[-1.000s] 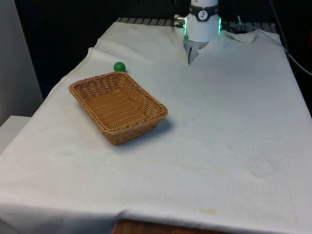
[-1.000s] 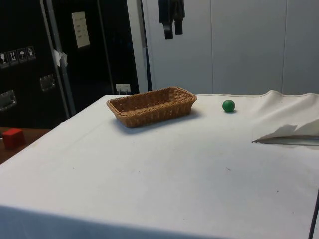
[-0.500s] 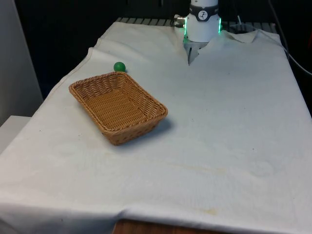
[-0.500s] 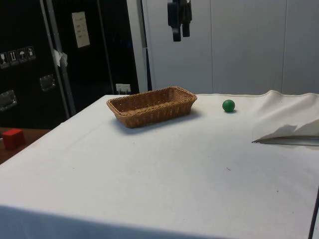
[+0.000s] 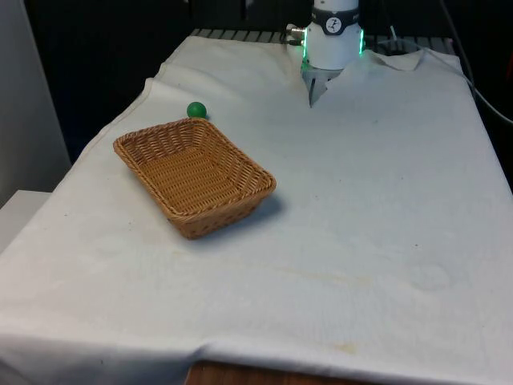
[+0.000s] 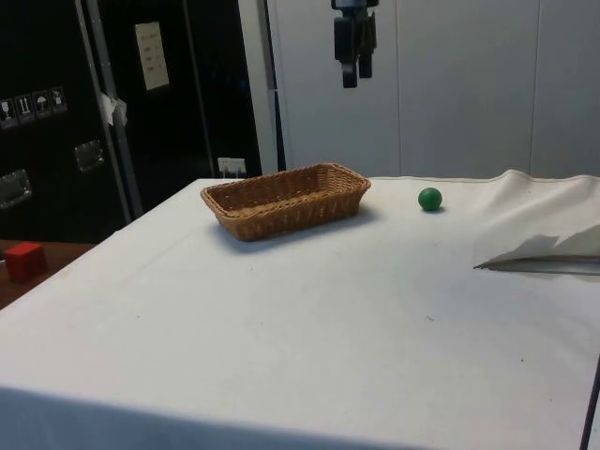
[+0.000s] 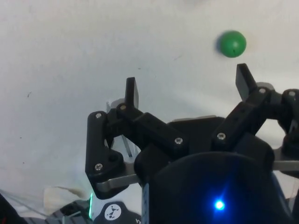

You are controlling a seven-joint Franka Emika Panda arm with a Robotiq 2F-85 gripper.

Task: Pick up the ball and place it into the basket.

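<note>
From where I sat, nothing of the task was done yet. The ball [image 5: 196, 110] lay on the cloth of the tabletop [image 5: 377, 208], near the far edge at the front view's left, just beyond the basket's [image 5: 195, 175] far corner and apart from it. The basket stood empty toward that same side edge, set at an angle to the tabletop's edges.

All the work was left, as I judged it: come down over the ball, close on it, lift it, carry it the short way across the rim and let it go inside.

The gripper [image 6: 354, 52] hung high above the tabletop in the side view, roughly over the basket's far end and short of the ball [image 6: 429, 199], well clear of everything. In the wrist view the jaws stood wide apart with nothing between them and touched nothing; the two fingers [image 7: 131, 92] framed bare cloth, and the ball [image 7: 232, 44] sat off beyond one fingertip rather than in the gap. I reckoned I would need to shift the gripper [image 7: 188, 86] sideways to centre the ball before descending, since a round ball on cloth might roll if nudged off-centre.
</note>
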